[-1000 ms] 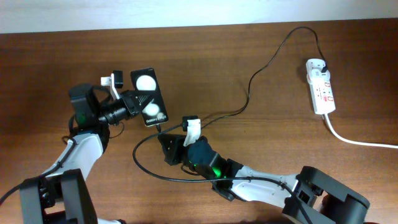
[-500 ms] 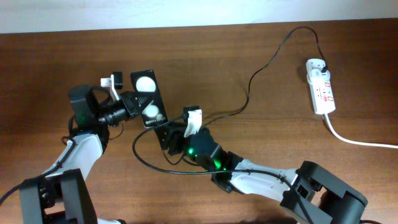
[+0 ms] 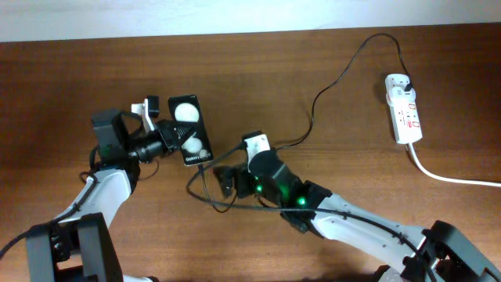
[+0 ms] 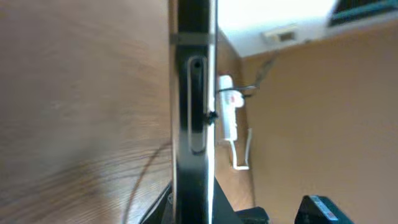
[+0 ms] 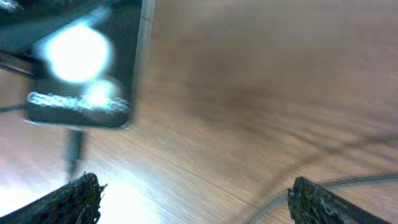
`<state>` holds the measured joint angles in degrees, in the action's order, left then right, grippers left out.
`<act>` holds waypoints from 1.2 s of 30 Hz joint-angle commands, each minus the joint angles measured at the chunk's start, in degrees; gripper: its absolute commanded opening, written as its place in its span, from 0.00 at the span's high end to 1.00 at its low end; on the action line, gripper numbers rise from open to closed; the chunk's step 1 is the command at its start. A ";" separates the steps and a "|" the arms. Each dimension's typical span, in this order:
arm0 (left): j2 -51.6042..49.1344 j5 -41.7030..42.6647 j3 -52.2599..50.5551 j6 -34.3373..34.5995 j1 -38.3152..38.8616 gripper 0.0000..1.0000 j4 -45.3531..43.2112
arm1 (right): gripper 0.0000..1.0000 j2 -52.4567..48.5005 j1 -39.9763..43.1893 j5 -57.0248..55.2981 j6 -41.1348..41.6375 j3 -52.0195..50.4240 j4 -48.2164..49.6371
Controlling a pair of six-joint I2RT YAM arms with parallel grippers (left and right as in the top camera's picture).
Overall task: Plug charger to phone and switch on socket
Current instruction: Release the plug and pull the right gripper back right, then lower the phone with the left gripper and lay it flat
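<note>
So from where I'm standing, the left hand [image 3: 163,135] is clamped on the phone [image 3: 190,130], over on the left side of the desk [image 3: 70,70], holding it by its left edge. The screen of the phone faces up, so you see the two white circles and the little white lettering at its near end. It's lifted off the wood. The right hand [image 3: 237,160] sits just to the right of the phone's near end with its fingers spread wide apart, gripping nothing. The charger [image 3: 314,110] meets the phone's near end at its connector tip; the right wrist view is too blurry to say whether it's fully seated. From there the black cable loops toward the near side, passes under the right hand and snakes off to the far right. The socket [image 3: 405,111] lies over there, well apart from both hands, with the black plug in its far end. Its thick white cord [image 3: 446,177] trails off the right edge.
</note>
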<state>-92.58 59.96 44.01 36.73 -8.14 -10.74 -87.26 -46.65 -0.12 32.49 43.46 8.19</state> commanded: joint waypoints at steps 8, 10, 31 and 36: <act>1.31 -17.94 -0.04 -1.01 2.36 1.00 6.45 | 0.01 1.27 2.60 1.01 -0.87 -0.13 -18.32; 1.31 -20.20 -0.04 -2.38 3.63 1.00 6.95 | 0.01 2.84 3.56 0.98 -0.55 -0.13 -20.50; 0.17 -35.91 10.60 -17.09 15.13 1.00 26.43 | 0.01 5.90 12.66 1.01 -0.13 -0.13 -36.52; -2.32 -36.06 10.80 -16.87 17.53 1.00 25.05 | 0.01 5.90 12.66 0.98 -0.13 -0.13 -36.50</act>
<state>-93.43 24.45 53.39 20.75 8.56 15.03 -82.13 -34.26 1.19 32.36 43.27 -28.32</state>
